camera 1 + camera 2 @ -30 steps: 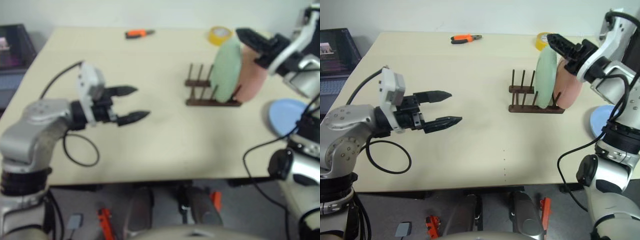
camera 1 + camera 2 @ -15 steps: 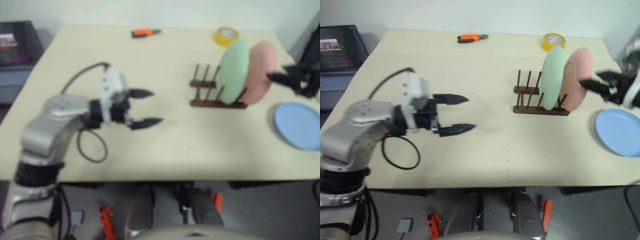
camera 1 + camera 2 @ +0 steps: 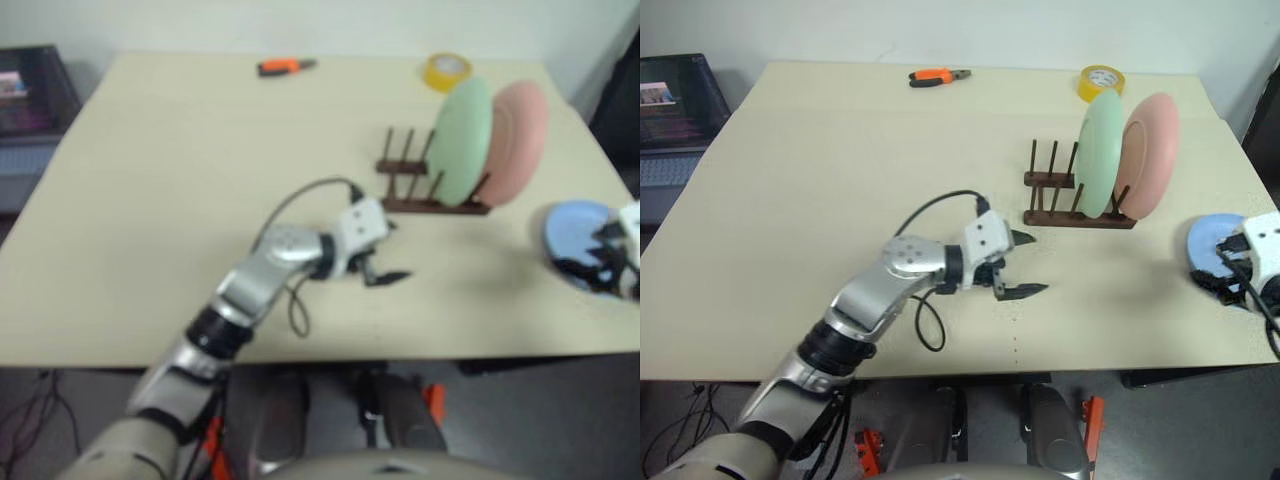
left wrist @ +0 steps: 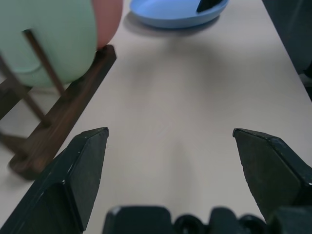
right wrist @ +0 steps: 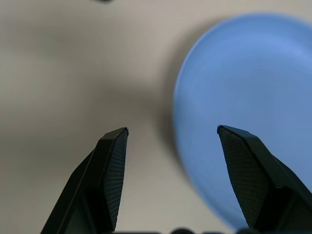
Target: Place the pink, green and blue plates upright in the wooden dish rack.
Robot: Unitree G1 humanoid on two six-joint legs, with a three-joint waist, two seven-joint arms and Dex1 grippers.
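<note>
At frame right, green plate (image 3: 1096,152) and pink plate (image 3: 1148,155) racked; blue plate (image 3: 1212,243) flat on counter (image 3: 820,180), both grippers' jaws apart, empty.

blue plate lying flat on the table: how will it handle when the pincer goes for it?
The blue plate looks rigid and shallow, so it probably won't flex. It lies flat on the table with a low rim, so a pinch likely has to catch the edge, and it may slide first. The matte surface suggests moderate grip. The open right pincer hovers over its edge.
</note>
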